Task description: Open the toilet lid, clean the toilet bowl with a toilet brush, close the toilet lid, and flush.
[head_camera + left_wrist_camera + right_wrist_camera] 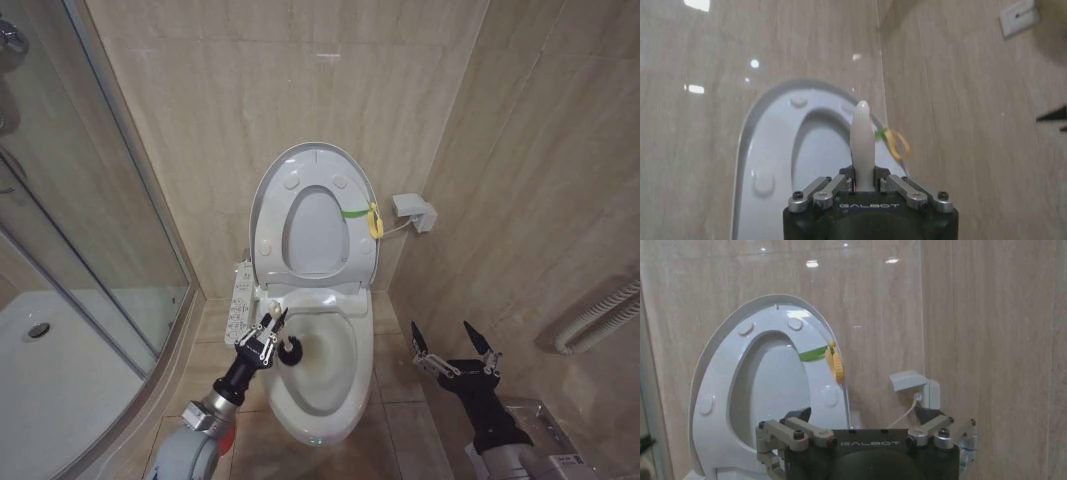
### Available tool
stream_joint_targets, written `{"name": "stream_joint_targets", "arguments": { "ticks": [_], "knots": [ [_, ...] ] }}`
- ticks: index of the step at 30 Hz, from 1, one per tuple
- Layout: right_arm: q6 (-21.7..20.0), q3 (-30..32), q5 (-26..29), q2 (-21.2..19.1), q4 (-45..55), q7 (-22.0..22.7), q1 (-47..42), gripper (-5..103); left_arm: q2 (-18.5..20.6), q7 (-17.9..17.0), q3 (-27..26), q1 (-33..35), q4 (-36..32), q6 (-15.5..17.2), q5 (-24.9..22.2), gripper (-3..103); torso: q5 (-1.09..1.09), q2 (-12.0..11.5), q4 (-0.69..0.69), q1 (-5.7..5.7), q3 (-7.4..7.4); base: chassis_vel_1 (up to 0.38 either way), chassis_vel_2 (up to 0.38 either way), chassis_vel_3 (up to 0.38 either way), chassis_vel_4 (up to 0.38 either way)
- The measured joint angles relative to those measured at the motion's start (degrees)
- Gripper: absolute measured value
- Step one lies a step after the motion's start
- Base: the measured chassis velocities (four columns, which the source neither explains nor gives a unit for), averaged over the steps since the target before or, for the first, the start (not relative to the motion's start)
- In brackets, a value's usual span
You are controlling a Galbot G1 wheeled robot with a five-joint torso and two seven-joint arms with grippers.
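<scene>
The toilet brush [285, 343] is clamped in the left gripper [268, 333], bristles at the toilet bowl [325, 385] rim. The toilet lid [312, 165] is raised against the wall. The right gripper [456, 347] is held wide open, beside the bowl.

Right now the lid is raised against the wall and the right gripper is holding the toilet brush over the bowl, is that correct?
Not quite: the left gripper holds the toilet brush over the toilet bowl, as the head view shows. The right gripper hangs open beside the bowl. The toilet lid is indeed raised against the wall.

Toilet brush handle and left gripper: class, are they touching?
Touching. The left wrist view shows the left gripper closed on the toilet brush handle, no gap.
</scene>
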Motion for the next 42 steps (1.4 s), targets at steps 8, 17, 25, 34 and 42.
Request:
{"name": "stream_joint_targets", "arguments": {
  "ticks": [8, 17, 25, 34, 42],
  "knots": [
    [0.0, 0.0, 0.0, 0.0, 0.0, 0.0, 0.0, 100, -0.6, -5.7, -6.5, 9.0, -12.0, 3.4, 1.1, 19, 0.0, 0.0, 0.01, 0.0, 0.0, 0.0, 0.0, 0.0, 0.0],
    [0.0, 0.0, 0.0, 0.0, 0.0, 0.0, 0.0, 100, -7.0, -14.0, -13.4, 26.0, -25.2, 5.3, 7.7, 19, 0.01, 0.0, 0.02, -0.01, 0.0, 0.0, 0.0, 0.0, 0.0],
    [0.0, 0.0, 0.0, 0.0, 0.0, 0.0, 0.0, 100, -11.7, -19.2, -17.5, 30.2, -19.7, 0.8, 12.3, 19, 0.01, 0.0, 0.0, 0.0, 0.0, 0.0, 0.0, 0.0, 0.0],
    [0.0, 0.0, 0.0, 0.0, 0.0, 0.0, 0.0, 100, -10.4, -16.6, -20.0, 22.1, 5.6, -11.5, 7.5, 19, -0.01, 0.0, 0.01, 0.01, 0.0, 0.0, 0.0, 0.0, 0.0],
    [0.0, 0.0, 0.0, 0.0, 0.0, 0.0, 0.0, 100, -7.1, -6.2, -19.9, 10.3, 26.9, -18.0, -3.2, 19, -0.01, 0.0, 0.01, 0.01, 0.01, 0.0, 0.0, 0.0, 0.0]
  ]
}}
